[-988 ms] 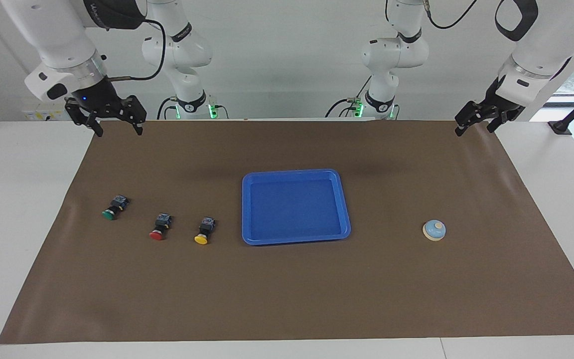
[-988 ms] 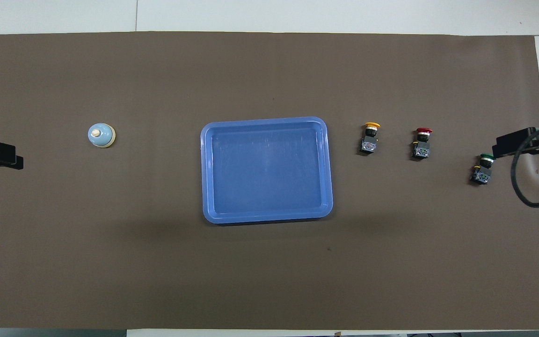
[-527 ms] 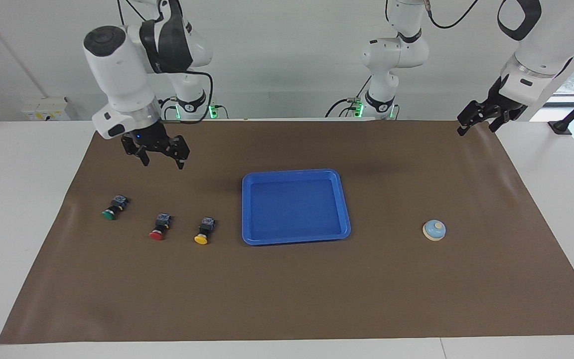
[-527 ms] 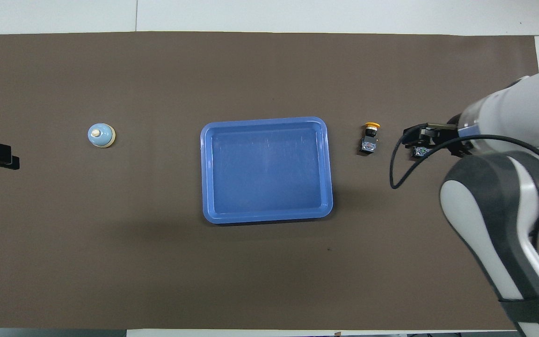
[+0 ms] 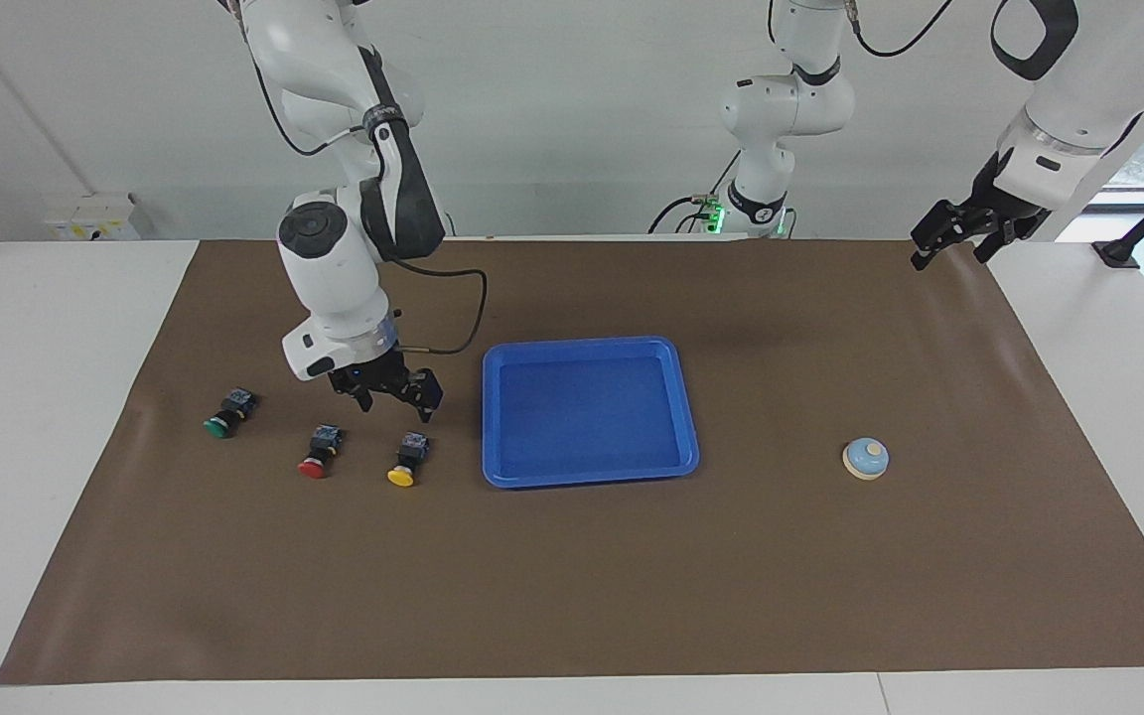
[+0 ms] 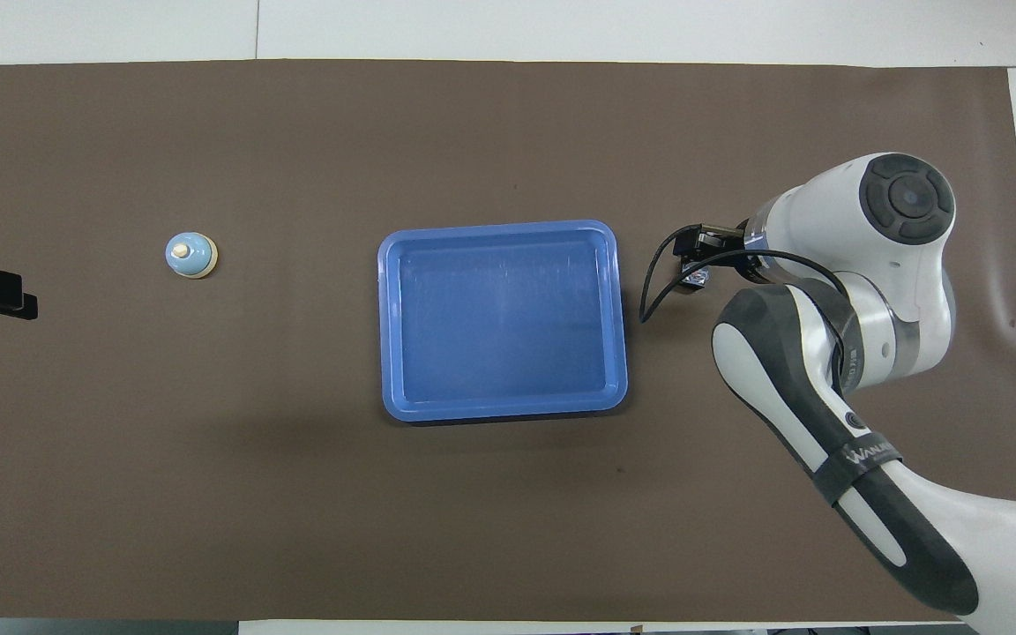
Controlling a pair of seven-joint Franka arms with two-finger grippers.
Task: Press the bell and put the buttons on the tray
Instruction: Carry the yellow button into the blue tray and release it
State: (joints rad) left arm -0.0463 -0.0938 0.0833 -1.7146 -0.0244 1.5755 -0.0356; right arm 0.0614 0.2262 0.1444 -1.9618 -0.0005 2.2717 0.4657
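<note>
Three buttons lie in a row on the brown mat toward the right arm's end: green (image 5: pixel 219 425), red (image 5: pixel 315 465) and yellow (image 5: pixel 401 474). My right gripper (image 5: pixel 395 408) hangs open just above the mat, over the gap between the red and yellow buttons and close to the yellow one, holding nothing. In the overhead view the right arm covers the red and green buttons; only the yellow button's body (image 6: pixel 695 279) peeks out. The blue tray (image 5: pixel 592 345) sits mid-table with nothing in it. The light-blue bell (image 5: pixel 866 458) stands toward the left arm's end. My left gripper (image 5: pixel 947 248) waits open over the middle of the mat's left end.
The brown mat (image 5: pixel 572 596) covers most of the white table. The right arm's cable (image 5: pixel 463 318) loops down beside the tray's corner. Both arm bases (image 5: pixel 756 199) stand at the table's edge nearest the robots.
The right arm has swung from over the middle of the mat's right end in and down to just above the red and yellow buttons, still open. The left arm has barely moved.
</note>
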